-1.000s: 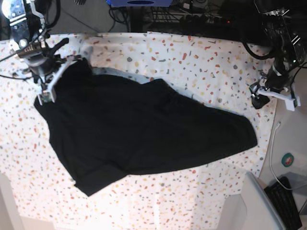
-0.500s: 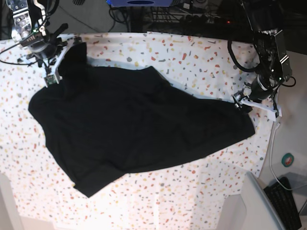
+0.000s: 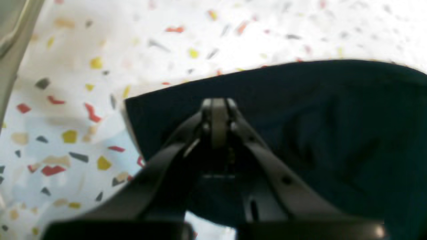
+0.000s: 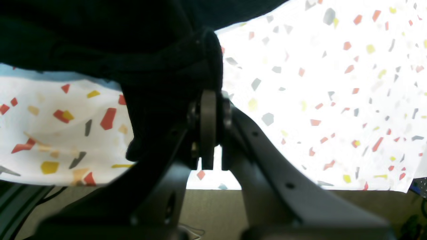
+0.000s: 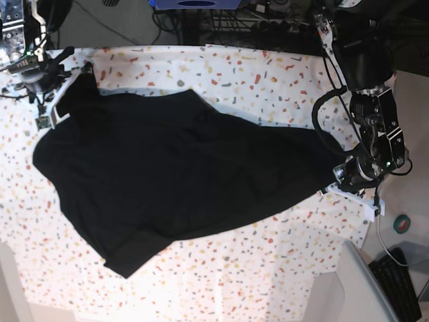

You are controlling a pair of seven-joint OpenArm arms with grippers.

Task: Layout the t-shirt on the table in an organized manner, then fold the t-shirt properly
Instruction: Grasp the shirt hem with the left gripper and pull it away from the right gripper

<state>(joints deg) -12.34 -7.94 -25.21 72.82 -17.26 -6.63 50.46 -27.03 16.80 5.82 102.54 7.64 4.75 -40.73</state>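
Observation:
The black t-shirt [image 5: 181,174] lies spread in a rough diagonal across the speckled white table [image 5: 268,80]. My right gripper [image 5: 50,107] is at the far left corner, shut on a bunched corner of the t-shirt [image 4: 166,66], with its fingers [image 4: 208,126] pressed together on the cloth. My left gripper [image 5: 337,182] is at the shirt's right tip. In the left wrist view its fingertips [image 3: 215,110] are closed together on the t-shirt [image 3: 317,133], just inside the corner edge. No print shows.
The table's right edge runs close by my left gripper. Past it are a green round item [image 5: 402,223], a keyboard [image 5: 400,282] and a pale bin [image 5: 358,288]. Cables and dark gear [image 5: 268,23] line the far side.
My right gripper has pulled its shirt corner further toward the far left, stretching the cloth. My left arm has moved over to the shirt's right tip and its jaws have closed.

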